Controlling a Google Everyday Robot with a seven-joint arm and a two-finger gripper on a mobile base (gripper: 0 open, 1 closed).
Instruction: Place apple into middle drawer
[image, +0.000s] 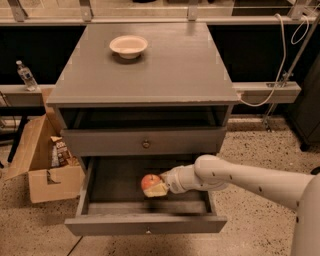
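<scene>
End effector (157, 189) releasing apple (150, 181) inside middle drawer (145, 225): prob firm, smooth, light, best gripped across its middle.

Speckled floor (260, 145), perhaps terrazzo; cardboard box (50, 187)

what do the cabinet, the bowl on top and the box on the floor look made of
Cabinet: likely painted wood, dull grey, with square board edges. Bowl: pale, smooth, maybe ceramic or plastic, cannot tell which. Box: brown cardboard, with open folded flaps. The gripper is releasing the apple inside the open middle drawer.
</scene>
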